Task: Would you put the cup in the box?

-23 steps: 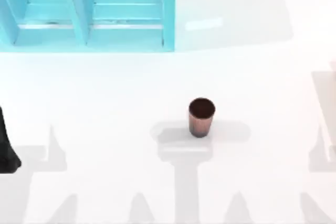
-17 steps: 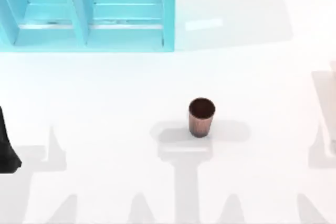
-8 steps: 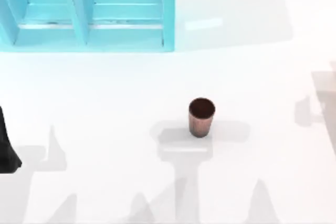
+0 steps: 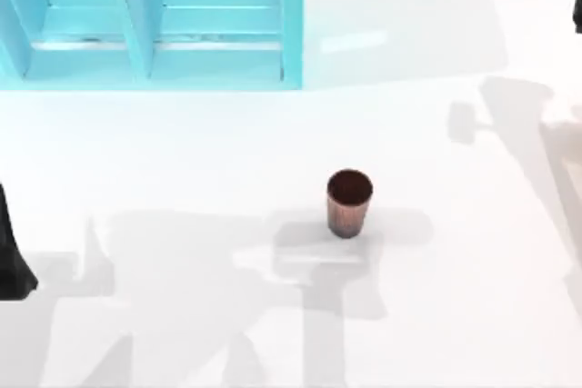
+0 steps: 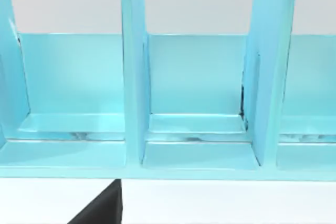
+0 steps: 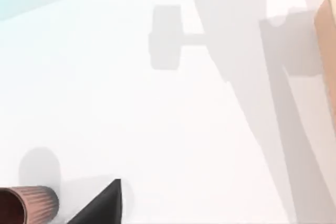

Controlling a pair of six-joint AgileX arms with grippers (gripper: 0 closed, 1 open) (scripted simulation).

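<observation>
The left hand (image 4: pixel 14 261) shows as a black shape at the left edge of the tabletop (image 4: pixel 182 161), toward the near side; whether it is apart or together cannot be told. In the left wrist view one black finger (image 5: pixel 102 208) pokes in low over the white surface, in front of the box.

The right hand (image 4: pixel 577 2) is a sliver of black at the far right edge of the tabletop in the top view. In the right wrist view one black fingertip (image 6: pixel 105 203) points up from the lower border, just beside the cup; whether this hand is apart or together cannot be told either.

The cup (image 4: pixel 349 203) stands upright on the tabletop, a little right of the middle and somewhat toward the near edge. It is reddish-brown and tapered, with a round dark inside, and neither hand touches it. In the right wrist view its ribbed side and rim (image 6: pixel 29 205) sit at the lower corner.

The box (image 4: pixel 291 24) is light blue and sits at the far left corner of the tabletop, well apart from the cup. Upright dividers (image 5: pixel 134 77) split it into open compartments. A tan object (image 6: pixel 326 40) lies at the right edge of the tabletop.
</observation>
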